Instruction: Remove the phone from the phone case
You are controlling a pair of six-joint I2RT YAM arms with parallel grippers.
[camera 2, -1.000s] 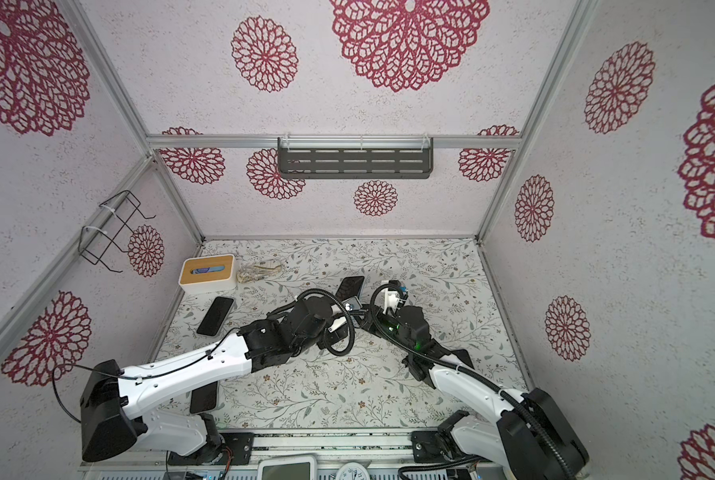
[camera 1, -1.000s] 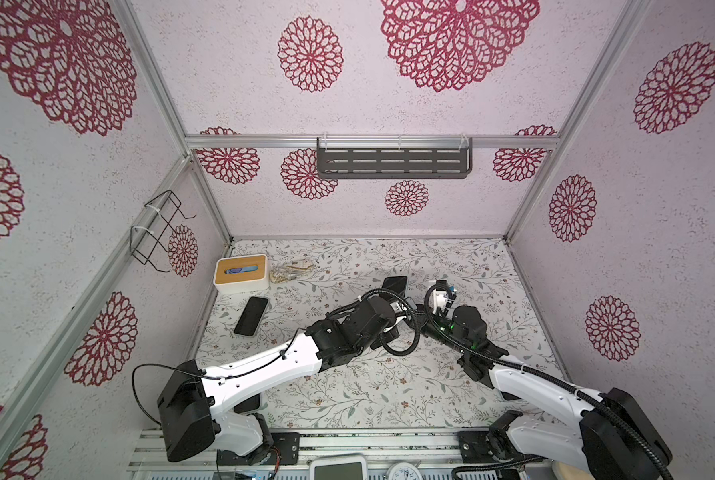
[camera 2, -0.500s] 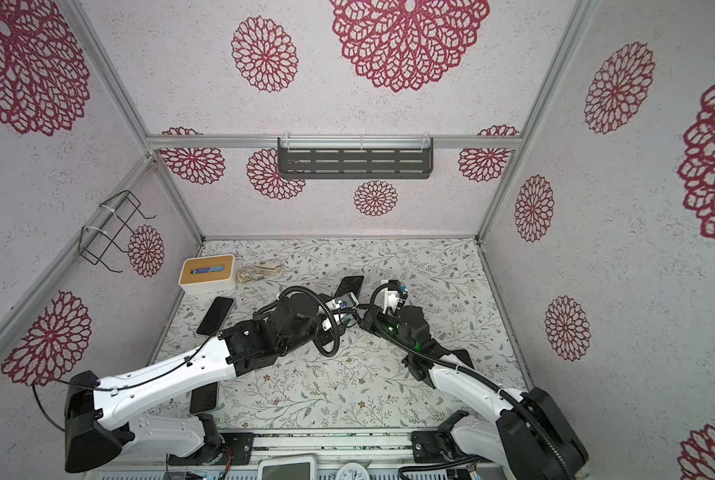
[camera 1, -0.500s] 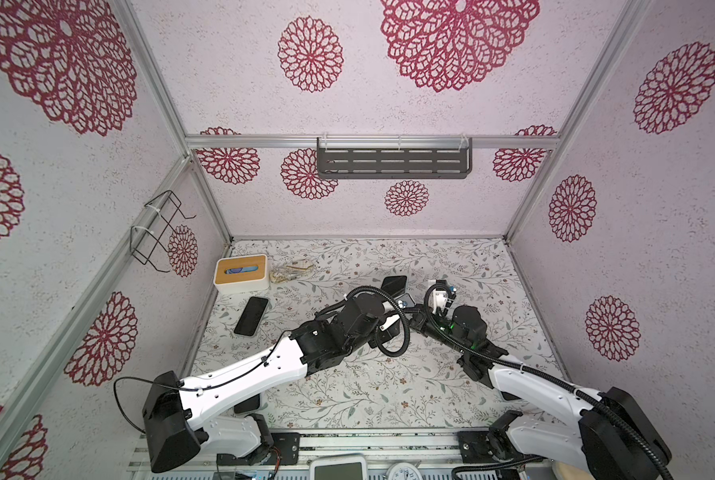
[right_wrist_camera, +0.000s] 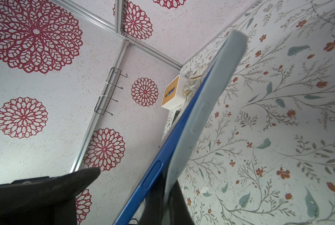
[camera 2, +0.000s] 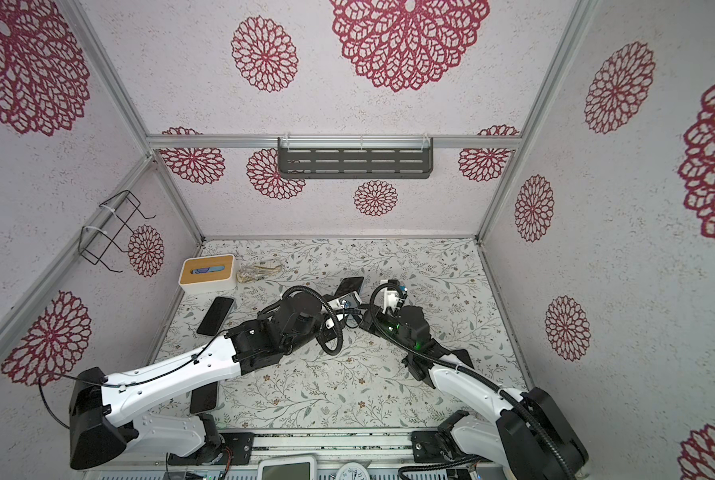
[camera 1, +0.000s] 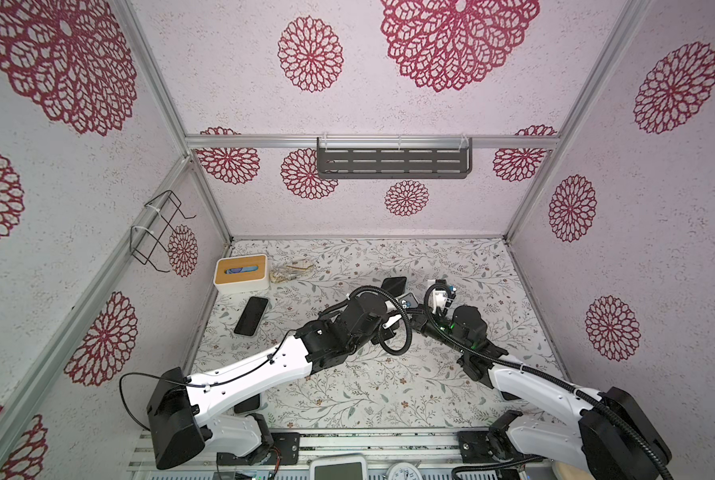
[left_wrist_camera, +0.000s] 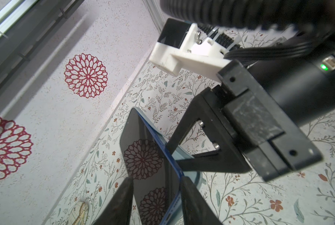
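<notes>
table [camera 1: 347,386]: floral top, both arms reaching in to the middle in both top views.
L arm [camera 1: 256,374]: white, stretched in from front-left, wrist over mid-table.
R arm [camera 1: 534,386]: white, in from front-right, wrist facing the L one, v. close.
wall shelf [camera 1: 393,164]: grey, slotted, high on the back wall.
wire rack [camera 1: 156,232]: black, hung on the side wall, left of the top views.
tissue box [camera 1: 241,274]: white w/ wood lid, back-left corner of the table.
black phone [camera 1: 251,316]: flat on the table, near the tissue box, well apart from the action.
dark phone [camera 1: 393,284]: the one held up, just beyond the two wrists.
phone [left_wrist_camera: 143,155]: black screen, blue frame, held up at a tilt over mid-table btw the two grippers; wall flowers mirrored in the glass.
phone case [right_wrist_camera: 211,97]: pale grey-blue, and look, a gap! Pulled off the blue frame along one long side at the R gripper end, snug against it at the far end.
L gripper [left_wrist_camera: 156,181]: closing round the phone, one of its fingers [left_wrist_camera: 123,200] on each side, not yet gripping it.
R gripper [left_wrist_camera: 172,153]: pinched tight on the phone case lip, just beside the blue frame.
</notes>
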